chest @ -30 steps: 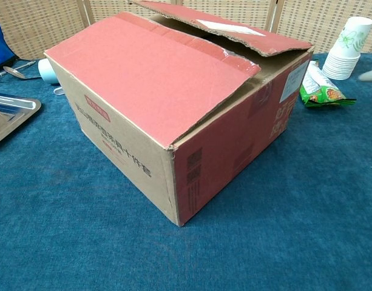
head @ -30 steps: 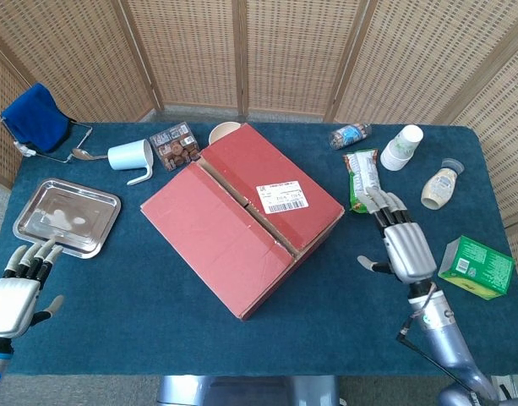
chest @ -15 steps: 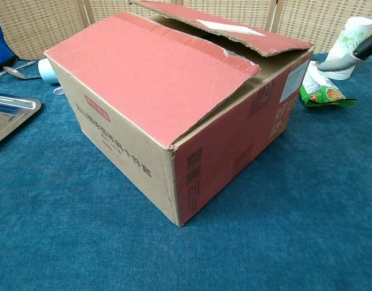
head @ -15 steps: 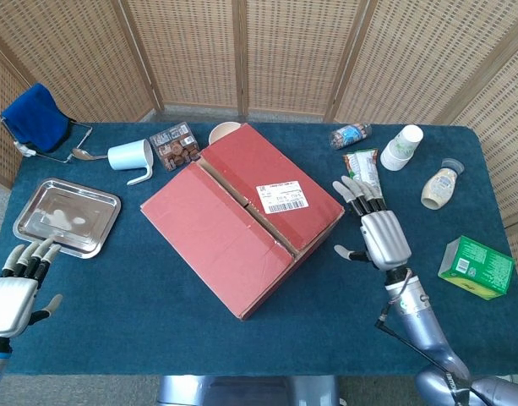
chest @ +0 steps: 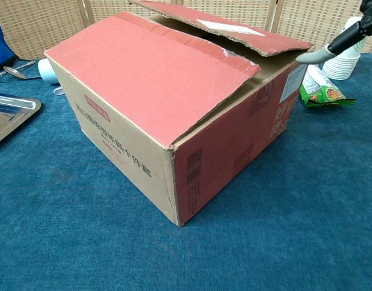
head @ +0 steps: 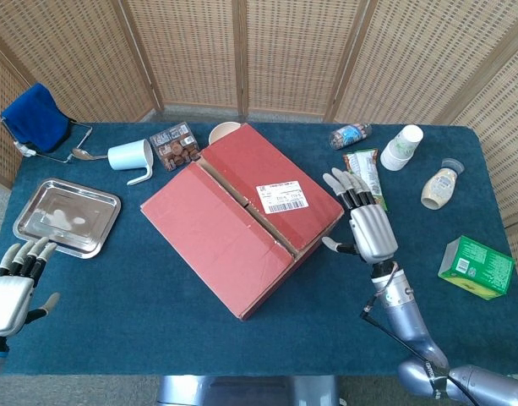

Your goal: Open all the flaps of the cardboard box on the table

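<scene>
Sitting mid-desk, the red cardboard box is seen with both top flaps down, the far flap slightly raised. The right hand is held just beside the box's right edge, fingers spread and holding nothing; contact cannot be confirmed. The left hand, also spread and empty, is held at the desk's near-left corner, near the metal tray.
</scene>
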Available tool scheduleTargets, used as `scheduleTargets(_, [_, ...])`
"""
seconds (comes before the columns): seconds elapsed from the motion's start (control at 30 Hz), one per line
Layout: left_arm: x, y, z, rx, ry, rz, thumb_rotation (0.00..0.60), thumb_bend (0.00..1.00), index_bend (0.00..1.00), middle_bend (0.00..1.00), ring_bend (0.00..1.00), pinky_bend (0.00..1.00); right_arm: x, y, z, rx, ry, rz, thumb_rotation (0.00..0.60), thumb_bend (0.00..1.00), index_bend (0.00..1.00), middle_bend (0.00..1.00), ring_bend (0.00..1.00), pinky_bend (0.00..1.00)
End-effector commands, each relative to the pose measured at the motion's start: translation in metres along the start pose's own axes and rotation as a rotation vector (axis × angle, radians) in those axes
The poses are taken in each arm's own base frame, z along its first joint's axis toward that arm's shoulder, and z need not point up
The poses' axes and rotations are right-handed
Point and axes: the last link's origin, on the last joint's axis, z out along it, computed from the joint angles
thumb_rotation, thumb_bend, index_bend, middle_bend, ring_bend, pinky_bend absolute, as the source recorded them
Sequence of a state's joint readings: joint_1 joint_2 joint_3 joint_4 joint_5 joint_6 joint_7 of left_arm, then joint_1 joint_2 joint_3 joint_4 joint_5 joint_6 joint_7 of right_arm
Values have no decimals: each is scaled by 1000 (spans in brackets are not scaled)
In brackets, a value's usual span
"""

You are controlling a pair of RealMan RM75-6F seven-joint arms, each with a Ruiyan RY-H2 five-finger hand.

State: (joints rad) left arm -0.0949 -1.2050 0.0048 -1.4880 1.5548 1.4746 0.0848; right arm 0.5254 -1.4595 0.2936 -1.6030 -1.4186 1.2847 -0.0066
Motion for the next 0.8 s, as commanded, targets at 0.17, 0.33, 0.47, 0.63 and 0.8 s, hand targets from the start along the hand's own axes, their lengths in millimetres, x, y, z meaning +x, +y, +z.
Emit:
scheduleTargets(0.17, [0, 0, 0, -2, -1, 0, 600, 34, 0, 0, 0, 0, -1, -5, 0, 2, 3, 29, 600, 0, 0, 0, 0, 39])
scheduleTargets(0.33, [0, 0, 0, -1, 2, 0, 600, 34, 0, 0, 0, 0, -8, -10, -1, 4, 0, 78, 600, 0, 0, 0, 0, 39])
scheduleTargets(0.47, [1, 0, -1, 1, 3, -2, 600, 35, 0, 0, 0, 0, -14, -13, 0, 11, -2, 90, 600, 0, 0, 0, 0, 39])
scheduleTargets(0.63, [2, -1, -1, 3, 10, -6, 600, 35, 0, 0, 0, 0, -17, -17, 2, 19, 10, 118, 600, 0, 0, 0, 0, 39])
scheduleTargets(0.8, [2, -1, -1, 5, 8, -11, 600, 34, 0, 0, 0, 0, -22, -20, 6, 20, 22, 135, 600, 0, 0, 0, 0, 39])
